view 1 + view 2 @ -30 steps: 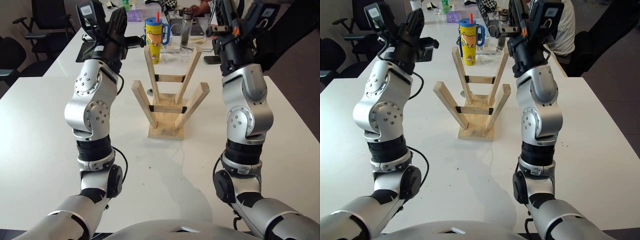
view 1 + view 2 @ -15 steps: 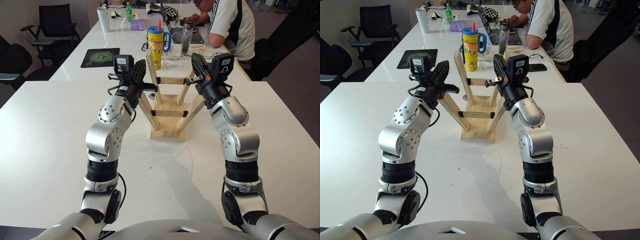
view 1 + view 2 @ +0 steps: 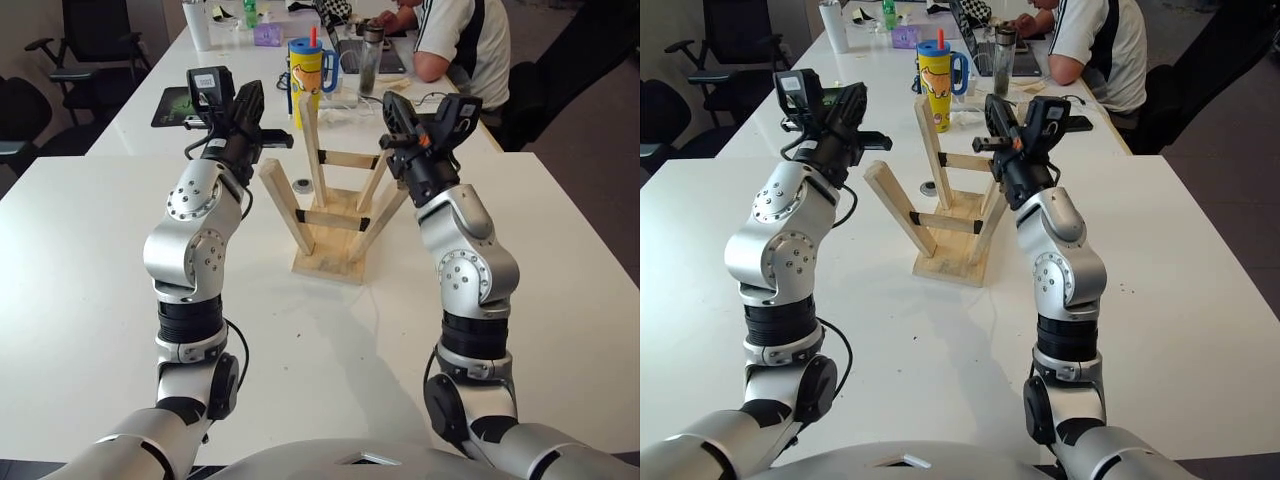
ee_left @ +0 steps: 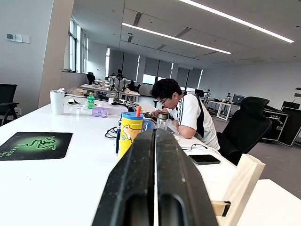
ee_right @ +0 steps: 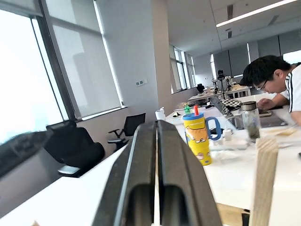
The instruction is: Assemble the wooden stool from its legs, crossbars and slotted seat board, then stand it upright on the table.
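Observation:
The wooden stool [image 3: 335,215] stands upside down mid-table, its seat board [image 3: 328,267] flat on the white table [image 3: 90,270] and its legs and crossbars pointing up. My left gripper [image 3: 248,102] hovers shut, empty, above and left of the near left leg [image 3: 283,203]. In the left wrist view its fingers [image 4: 141,188] press together, with a leg end [image 4: 242,183] beside them. My right gripper [image 3: 392,110] is shut and empty just above the right legs [image 3: 390,205]. The right wrist view shows its fingers [image 5: 141,179] closed beside a leg end [image 5: 265,174].
On the table behind stand a yellow cup [image 3: 311,65] with a blue lid, a dark bottle [image 3: 372,48] and a black mouse mat [image 3: 178,105]; a person sits there. A small round object [image 3: 299,186] lies by the stool. Bare tabletop lies in front.
Both arms came down from high near the camera to the stool's legs, then lifted slightly away again. The head view shifted. The stool has turned slightly.

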`<state>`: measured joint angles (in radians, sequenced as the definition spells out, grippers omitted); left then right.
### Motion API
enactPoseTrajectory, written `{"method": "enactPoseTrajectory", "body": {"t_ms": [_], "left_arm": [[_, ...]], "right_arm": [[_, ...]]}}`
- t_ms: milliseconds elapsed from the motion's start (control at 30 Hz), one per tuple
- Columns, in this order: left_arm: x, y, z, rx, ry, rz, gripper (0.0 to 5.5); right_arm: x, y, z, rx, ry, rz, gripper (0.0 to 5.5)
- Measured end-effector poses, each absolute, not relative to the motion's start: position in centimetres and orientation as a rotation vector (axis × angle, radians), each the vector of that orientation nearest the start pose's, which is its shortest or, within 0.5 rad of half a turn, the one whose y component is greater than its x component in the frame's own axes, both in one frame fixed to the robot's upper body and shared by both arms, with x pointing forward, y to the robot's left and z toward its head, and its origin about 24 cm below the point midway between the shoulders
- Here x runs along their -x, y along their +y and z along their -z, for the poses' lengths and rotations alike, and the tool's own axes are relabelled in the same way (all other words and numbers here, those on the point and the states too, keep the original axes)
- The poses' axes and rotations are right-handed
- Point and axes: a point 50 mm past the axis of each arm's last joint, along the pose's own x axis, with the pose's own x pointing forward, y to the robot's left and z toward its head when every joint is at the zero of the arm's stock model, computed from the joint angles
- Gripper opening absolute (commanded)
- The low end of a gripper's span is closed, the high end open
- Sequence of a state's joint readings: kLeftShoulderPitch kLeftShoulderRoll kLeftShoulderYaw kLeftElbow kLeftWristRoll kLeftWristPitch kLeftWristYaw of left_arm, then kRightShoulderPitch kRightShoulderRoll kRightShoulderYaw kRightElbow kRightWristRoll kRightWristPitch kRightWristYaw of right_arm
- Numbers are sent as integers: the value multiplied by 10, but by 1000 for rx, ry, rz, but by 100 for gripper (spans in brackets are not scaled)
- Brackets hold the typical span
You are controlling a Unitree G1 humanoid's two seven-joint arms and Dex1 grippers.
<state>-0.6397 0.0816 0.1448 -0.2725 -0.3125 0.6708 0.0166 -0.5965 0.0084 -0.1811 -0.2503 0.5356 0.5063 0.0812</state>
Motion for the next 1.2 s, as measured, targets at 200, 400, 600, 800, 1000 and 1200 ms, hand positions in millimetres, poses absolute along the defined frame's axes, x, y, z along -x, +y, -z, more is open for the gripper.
{"method": "enactPoseTrajectory", "body": {"t_ms": [200, 400, 600, 800, 1000, 1200], "left_arm": [[-320, 172, -190, 154, -132, 71, 2], [-314, 198, -154, 93, -55, -14, 2], [-309, 204, -119, 56, 42, -24, 2], [-306, 216, -98, 27, 114, -73, 2], [-306, 229, -96, 8, 113, -116, 2], [-306, 231, -92, -7, 118, -123, 2]], "right_arm": [[-331, -165, -239, -270, -379, -262, 0], [-338, -197, -128, 188, 30, -314, 0], [-317, -164, -93, 307, 69, -617, 0], [-288, -92, -115, 238, -65, -918, 0], [-263, -37, -151, 61, -167, -1055, 0], [-285, -66, -230, -26, -454, -751, 0]]}}
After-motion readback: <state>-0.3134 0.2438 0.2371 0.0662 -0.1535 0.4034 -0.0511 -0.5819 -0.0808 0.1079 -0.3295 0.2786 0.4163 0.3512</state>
